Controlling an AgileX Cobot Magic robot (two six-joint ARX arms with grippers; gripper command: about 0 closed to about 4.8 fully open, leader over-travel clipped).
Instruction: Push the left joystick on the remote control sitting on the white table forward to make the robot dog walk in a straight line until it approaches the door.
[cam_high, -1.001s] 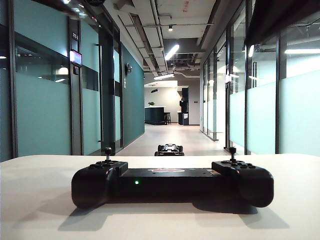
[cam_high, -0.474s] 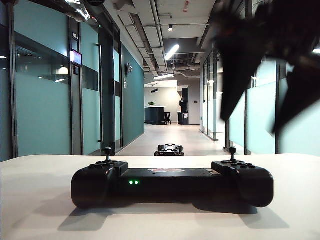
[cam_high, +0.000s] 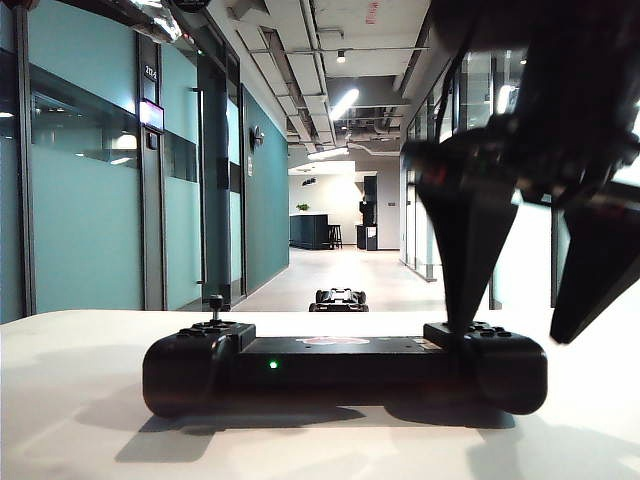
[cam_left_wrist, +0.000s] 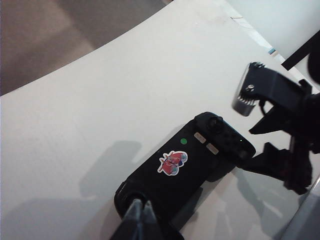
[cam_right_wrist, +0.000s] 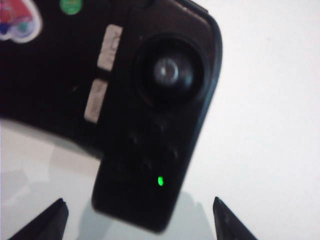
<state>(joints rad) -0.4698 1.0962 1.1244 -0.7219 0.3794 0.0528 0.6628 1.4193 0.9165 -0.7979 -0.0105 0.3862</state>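
The black remote control (cam_high: 340, 365) lies on the white table (cam_high: 80, 410), one green light lit on its front. Its left joystick (cam_high: 215, 302) stands upright and untouched. The robot dog (cam_high: 339, 298) crouches on the corridor floor beyond. My right gripper (cam_high: 512, 333) hangs open over the controller's right end, one finger hiding that end's stick. In the right wrist view its open fingertips (cam_right_wrist: 55, 216) flank the right half (cam_right_wrist: 155, 125). My left gripper (cam_left_wrist: 141, 204) is shut with nothing in it, tips high above the table, clear of the controller's other stick.
A long corridor runs away from the table (cam_left_wrist: 100, 100), with teal glass walls (cam_high: 90, 220) on the left and frosted glass panels (cam_high: 520, 230) on the right. A dark counter (cam_high: 310, 230) stands at the far end.
My right gripper dropped into the exterior view from the top right and opened, ending over the controller's right end. The front lights went from one to two and back. The dog stayed put.
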